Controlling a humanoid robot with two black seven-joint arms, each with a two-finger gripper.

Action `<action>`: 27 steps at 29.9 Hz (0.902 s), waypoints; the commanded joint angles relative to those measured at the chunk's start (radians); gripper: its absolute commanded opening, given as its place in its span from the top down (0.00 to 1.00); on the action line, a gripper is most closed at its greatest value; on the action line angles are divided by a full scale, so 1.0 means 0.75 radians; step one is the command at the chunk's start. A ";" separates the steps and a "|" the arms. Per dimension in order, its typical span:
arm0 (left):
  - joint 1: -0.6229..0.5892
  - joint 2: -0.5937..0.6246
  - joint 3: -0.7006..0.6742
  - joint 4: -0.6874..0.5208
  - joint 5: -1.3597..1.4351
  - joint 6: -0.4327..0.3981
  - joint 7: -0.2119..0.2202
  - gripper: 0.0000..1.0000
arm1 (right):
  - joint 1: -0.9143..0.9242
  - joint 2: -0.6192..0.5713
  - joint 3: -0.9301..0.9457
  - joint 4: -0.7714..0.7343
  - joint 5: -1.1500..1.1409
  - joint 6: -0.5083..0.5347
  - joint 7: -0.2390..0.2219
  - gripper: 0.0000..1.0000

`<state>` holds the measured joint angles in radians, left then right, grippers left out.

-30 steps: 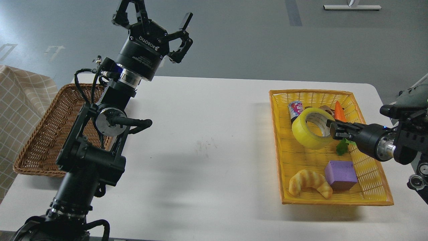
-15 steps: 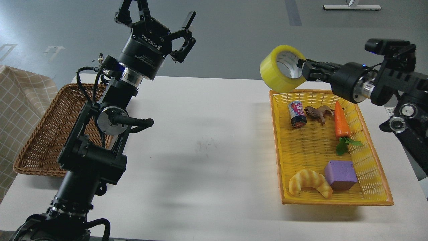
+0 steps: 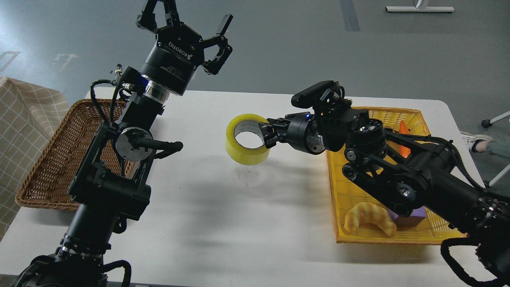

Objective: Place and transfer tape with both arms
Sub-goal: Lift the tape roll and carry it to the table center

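Note:
The tape [image 3: 244, 152], a wide yellow translucent roll with a grey-white core, hangs over the middle of the white table [image 3: 247, 215]. My right gripper [image 3: 265, 134] is shut on the roll's right wall and holds it above the tabletop. My right arm reaches left across the yellow basket [image 3: 338, 207]. My left gripper [image 3: 186, 20] is open and empty, raised high above the table's far left, well apart from the tape.
A brown wicker basket [image 3: 51, 159] stands at the left, partly behind my left arm. The yellow basket holds a croissant [image 3: 368, 218], a purple block [image 3: 414, 215] and a carrot [image 3: 404, 131], the last two partly hidden by my right arm.
My right gripper has carried the tape out of the yellow basket, up, then left and down to the table's middle. My left arm has barely moved.

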<state>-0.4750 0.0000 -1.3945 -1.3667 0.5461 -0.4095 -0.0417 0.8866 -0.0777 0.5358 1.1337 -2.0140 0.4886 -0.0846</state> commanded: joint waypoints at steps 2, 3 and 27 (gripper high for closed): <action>-0.001 0.000 -0.004 -0.002 0.000 -0.002 -0.002 0.02 | 0.010 0.104 -0.062 -0.125 -0.002 0.000 0.000 1.00; 0.001 0.000 -0.004 -0.002 0.000 -0.002 -0.002 0.02 | 0.010 0.104 -0.072 -0.149 -0.002 0.000 0.000 1.00; 0.005 0.000 -0.010 -0.002 -0.006 -0.006 -0.002 0.02 | -0.055 0.104 -0.048 -0.250 0.026 -0.054 -0.004 0.73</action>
<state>-0.4723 0.0000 -1.4005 -1.3684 0.5427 -0.4137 -0.0429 0.8526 0.0001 0.4750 0.9471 -1.9981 0.4524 -0.0876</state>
